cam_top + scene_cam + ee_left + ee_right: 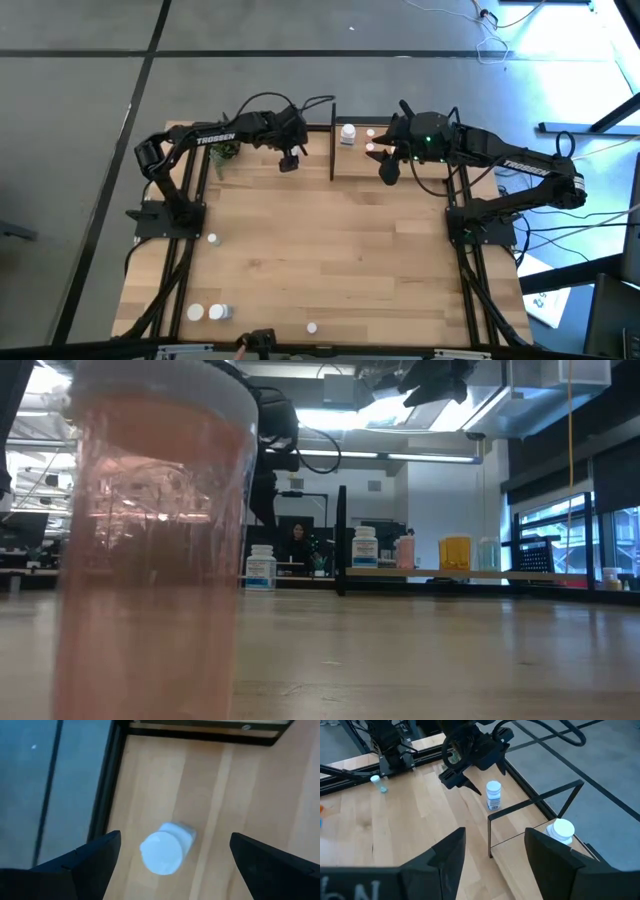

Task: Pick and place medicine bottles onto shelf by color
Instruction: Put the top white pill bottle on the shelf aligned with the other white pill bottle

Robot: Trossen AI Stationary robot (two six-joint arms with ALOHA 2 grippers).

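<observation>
Both sets of jaws stand open and empty. We see the left gripper (289, 160) hanging at the far side of the light wooden tabletop (330, 250), its two dark fingers (85, 865) spread wide above a small white-capped white medicine bottle (165, 851) that stands upright on the table between them, untouched. In the right wrist view that same bottle (493, 795) stands just beside the thin black metal upright post (489, 835) that frames the light wooden rectangular shelf (520, 855).

The right gripper (389, 166) hovers over the shelf on the other side of that post, fingers apart. A second white bottle with a white cap (348, 133) already stands on the shelf, near the post. From table height we see more containers farther along the shelf: a pinkish bottle (406, 551) and a yellow-orange one (455, 553).

Other small white bottles (207, 313) stand close together at the near left of the table, and one more (312, 327) by the near edge. A translucent pinkish bottle (150, 550) stands right against the low camera. A small green potted plant (223, 152) sits under the left arm
</observation>
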